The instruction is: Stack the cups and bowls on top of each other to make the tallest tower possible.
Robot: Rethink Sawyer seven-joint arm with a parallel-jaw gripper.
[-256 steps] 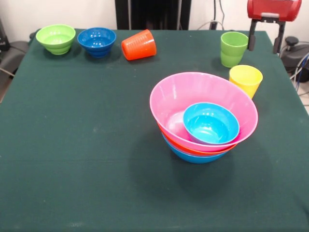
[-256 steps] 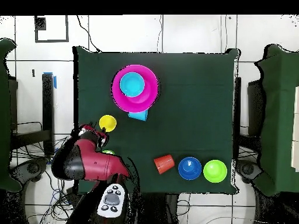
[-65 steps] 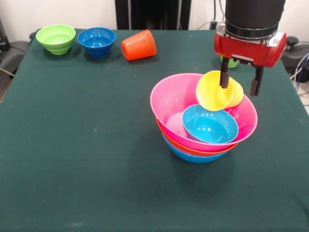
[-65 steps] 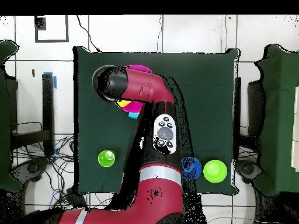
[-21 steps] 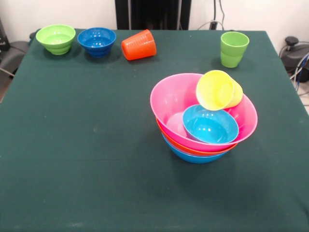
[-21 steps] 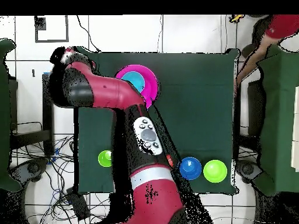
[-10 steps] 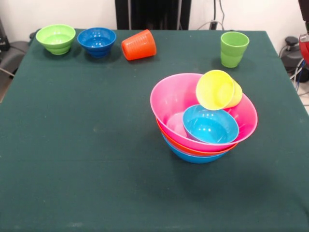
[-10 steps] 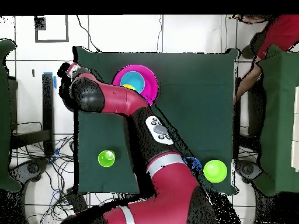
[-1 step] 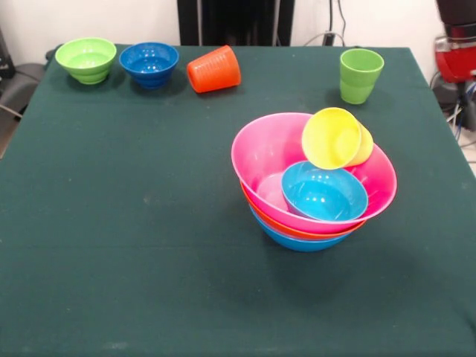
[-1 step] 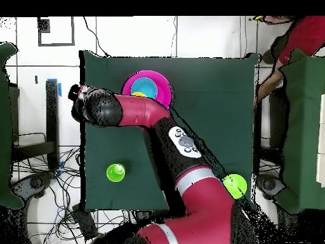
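Dark green cloth is covering the surface (image 9: 111,245), which is being shown bare along its near edge in the front view. Only in that view are the far-corner pieces being seen together: a light green bowl (image 9: 86,59), a dark blue bowl (image 9: 149,64) just beside it, and an orange ribbed cup (image 9: 214,70) lying on its side next to them. A light green cup (image 9: 361,75) is standing upright and empty near the opposite far corner.

The tower (image 9: 312,182) is being formed by a pink bowl (image 9: 260,152) nested in an orange bowl (image 9: 256,208), itself nested in a blue bowl (image 9: 286,239). A cyan bowl (image 9: 324,191) is sitting inside the pink one, and a yellow cup (image 9: 335,138) is being propped tilted on the cyan bowl's rim and the pink bowl's wall, its mouth facing the camera.

Only a red and black part of the arm (image 9: 455,52) is being caught at the front view's edge. In the overhead view the red arm (image 10: 136,114) is being seen stretched across the surface, covering the orange cup and dark blue bowl, with its end (image 10: 81,101) past the surface's side edge; whether the fingers are wide or narrow cannot be told. A person's red sleeve (image 10: 305,28) is being shown there at a corner.
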